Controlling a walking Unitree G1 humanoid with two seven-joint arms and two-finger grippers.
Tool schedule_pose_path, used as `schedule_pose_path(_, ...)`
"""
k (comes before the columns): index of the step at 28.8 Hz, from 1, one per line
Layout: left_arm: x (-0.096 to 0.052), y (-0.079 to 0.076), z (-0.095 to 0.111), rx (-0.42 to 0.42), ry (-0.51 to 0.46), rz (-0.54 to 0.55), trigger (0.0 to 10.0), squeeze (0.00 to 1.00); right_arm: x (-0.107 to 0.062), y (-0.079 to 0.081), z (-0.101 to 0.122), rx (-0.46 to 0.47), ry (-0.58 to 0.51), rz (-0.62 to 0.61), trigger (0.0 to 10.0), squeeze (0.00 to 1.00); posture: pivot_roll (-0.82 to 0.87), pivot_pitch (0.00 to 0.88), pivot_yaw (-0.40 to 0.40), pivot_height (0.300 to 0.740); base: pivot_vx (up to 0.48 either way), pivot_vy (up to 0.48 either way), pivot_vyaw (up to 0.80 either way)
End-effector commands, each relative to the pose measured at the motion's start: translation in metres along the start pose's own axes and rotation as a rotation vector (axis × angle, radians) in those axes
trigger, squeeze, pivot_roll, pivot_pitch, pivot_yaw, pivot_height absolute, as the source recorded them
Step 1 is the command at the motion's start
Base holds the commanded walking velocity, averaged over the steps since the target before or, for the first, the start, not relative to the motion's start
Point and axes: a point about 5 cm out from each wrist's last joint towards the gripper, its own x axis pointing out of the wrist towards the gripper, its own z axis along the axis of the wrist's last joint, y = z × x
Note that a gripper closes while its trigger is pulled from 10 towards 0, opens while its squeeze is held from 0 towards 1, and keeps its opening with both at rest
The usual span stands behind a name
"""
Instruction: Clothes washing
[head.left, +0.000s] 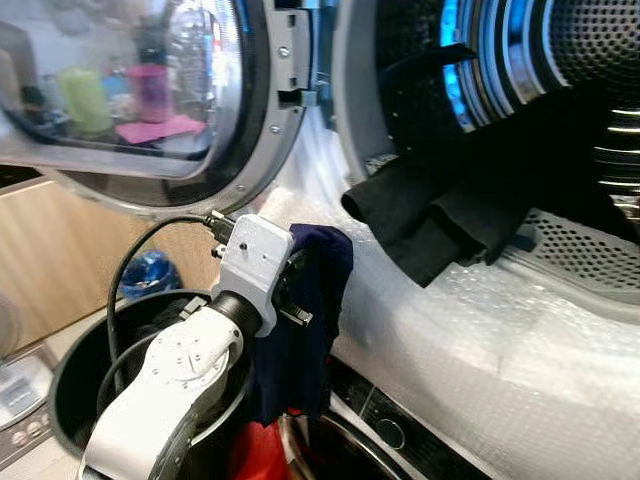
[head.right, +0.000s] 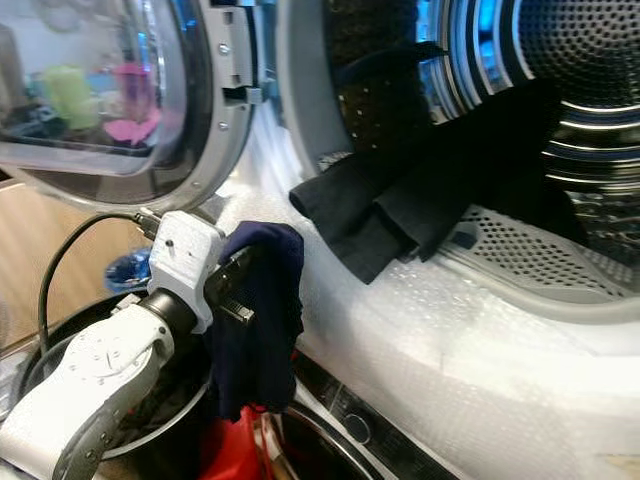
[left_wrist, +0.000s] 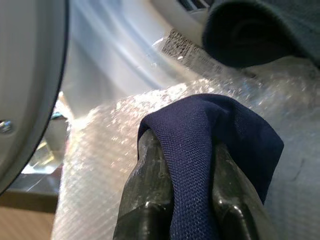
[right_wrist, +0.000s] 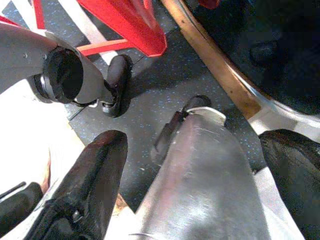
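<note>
My left gripper (head.left: 298, 290) is shut on a navy blue cloth (head.left: 318, 330), holding it up just in front of the washing machine's lower rim. In the left wrist view the cloth (left_wrist: 210, 125) is folded over between the two black fingers (left_wrist: 147, 185). Black garments (head.left: 470, 200) hang out of the open drum (head.left: 590, 60) over its lip, to the right of and above the gripper. Below the left arm stands a black laundry bucket (head.left: 70, 370) with dark clothes inside. My right gripper (right_wrist: 195, 175) hangs low over the floor, fingers spread apart, nothing in them.
The round washer door (head.left: 150, 100) stands open at the upper left. Bubble wrap (head.left: 480, 350) covers the machine's front below the drum. A red item (head.left: 258, 455) and the round door rim (head.left: 340, 440) of a lower washing machine lie beside the bucket. A blue object (head.left: 150, 272) sits behind it.
</note>
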Motion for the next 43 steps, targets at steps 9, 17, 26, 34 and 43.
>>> schedule_pose_path(9, -0.0011, -0.0007, 0.0085, 0.064, -0.056, 0.023, 10.0, 0.00, -0.0007, 0.0016, -0.0135, -0.009, 0.049, 0.012, 10.0, 0.00, 0.33, 0.039, -0.047, 0.740, 0.000, -0.160, -0.74)
schedule_pose_path(17, 0.0002, -0.0027, 0.0093, 0.050, -0.069, 0.019, 10.0, 0.00, -0.0009, 0.0010, -0.0141, -0.009, 0.057, 0.010, 10.0, 0.00, 0.32, 0.054, -0.047, 0.740, 0.000, -0.120, -0.73)
schedule_pose_path(26, 0.0008, -0.0036, 0.0094, 0.043, -0.076, 0.022, 10.0, 0.00, -0.0005, 0.0007, -0.0090, 0.009, 0.041, 0.010, 10.0, 0.00, 0.32, 0.059, -0.051, 0.740, 0.000, 0.000, -0.32)
schedule_pose_path(34, -0.0001, -0.0052, 0.0100, 0.025, -0.085, 0.036, 10.0, 0.00, -0.0008, -0.0003, -0.0092, -0.003, 0.045, 0.016, 10.0, 0.00, 0.33, 0.061, -0.062, 0.740, 0.000, 0.000, 0.00)
schedule_pose_path(43, -0.0002, -0.0070, 0.0074, 0.010, -0.074, 0.056, 10.0, 0.00, -0.0016, -0.0046, -0.0090, -0.027, 0.050, 0.000, 10.0, 0.00, 0.33, 0.065, -0.077, 0.740, 0.000, 0.283, -0.07)
